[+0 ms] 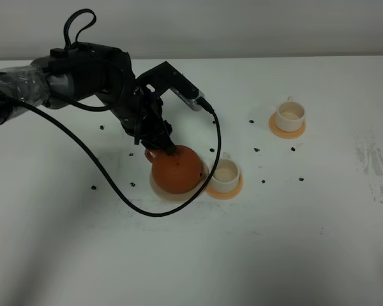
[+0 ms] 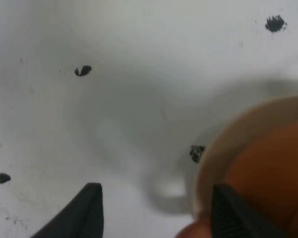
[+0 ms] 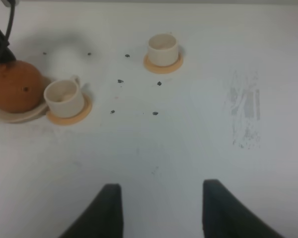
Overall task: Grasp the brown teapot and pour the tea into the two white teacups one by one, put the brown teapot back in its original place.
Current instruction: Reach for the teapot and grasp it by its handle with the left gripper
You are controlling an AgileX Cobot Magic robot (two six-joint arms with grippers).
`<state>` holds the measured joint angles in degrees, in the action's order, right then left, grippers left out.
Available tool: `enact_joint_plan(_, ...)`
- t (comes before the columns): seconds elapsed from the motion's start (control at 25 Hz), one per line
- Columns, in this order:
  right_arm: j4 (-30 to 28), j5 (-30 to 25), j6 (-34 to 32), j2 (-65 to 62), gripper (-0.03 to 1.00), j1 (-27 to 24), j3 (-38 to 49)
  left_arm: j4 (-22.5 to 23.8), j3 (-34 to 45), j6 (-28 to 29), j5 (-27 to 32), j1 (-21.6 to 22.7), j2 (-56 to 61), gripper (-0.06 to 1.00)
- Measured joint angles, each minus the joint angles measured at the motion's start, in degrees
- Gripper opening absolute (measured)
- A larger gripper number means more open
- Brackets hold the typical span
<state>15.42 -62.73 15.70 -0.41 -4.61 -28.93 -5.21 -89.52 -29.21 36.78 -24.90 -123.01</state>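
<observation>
Teapot (image 1: pixel 177 169) stands upright on the pale disc (image 1: pixel 161 191), a little toward 9 o'clock from the middle of the surface (image 1: pixel 274 255) in the high view. The left claw (image 2: pixel 154 188) hangs at the pot's 11 o'clock, on its handle side, with the jaws spread wide. One finger (image 2: pixel 236 215) is right by the pot's body and the disc's rim, and the other (image 2: pixel 82 215) is over bare surface. Whether the handle lies between them cannot be told.

At the pot's 3 o'clock, just beside it, is the near cup (image 1: pixel 225 172). Its orange coaster (image 1: pixel 233 190) meets the disc's edge. The far cup (image 1: pixel 290 115) sits on a second coaster (image 1: pixel 286 132) at the pot's 2 o'clock, well apart.

A black cable (image 1: pixel 115 191) droops from the left arm and loops round the pot from 9 through 6 to 2 o'clock. In that view it crosses in front of the disc and passes close by the near cup. Black specks (image 1: pixel 256 150) dot the surface around and between the cups. A grey smudge (image 1: pixel 370 162) lies at the far cup's 4 o'clock.

The right claw (image 3: pixel 161 208) is over bare surface, well apart from both cups, with its jaws parted and nothing between them.
</observation>
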Motion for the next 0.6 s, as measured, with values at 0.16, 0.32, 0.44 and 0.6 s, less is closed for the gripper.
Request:
enact_joint_plan(0.16,0.0,0.0,0.0,0.0,0.38,0.0,0.0,0.1,0.0,-0.1,1.1,0.0,1.3,0.51)
enact_joint_plan(0.32,0.0,0.0,0.0,0.0,0.36,0.0,0.0,0.1,0.0,-0.1,1.7,0.0,1.5,0.51)
enact_joint_plan(0.44,0.0,0.0,0.0,0.0,0.34,0.0,0.0,0.1,0.0,-0.1,1.8,0.0,1.5,0.51)
enact_joint_plan(0.6,0.0,0.0,0.0,0.0,0.32,0.0,0.0,1.0,0.0,-0.1,1.6,0.0,1.5,0.51)
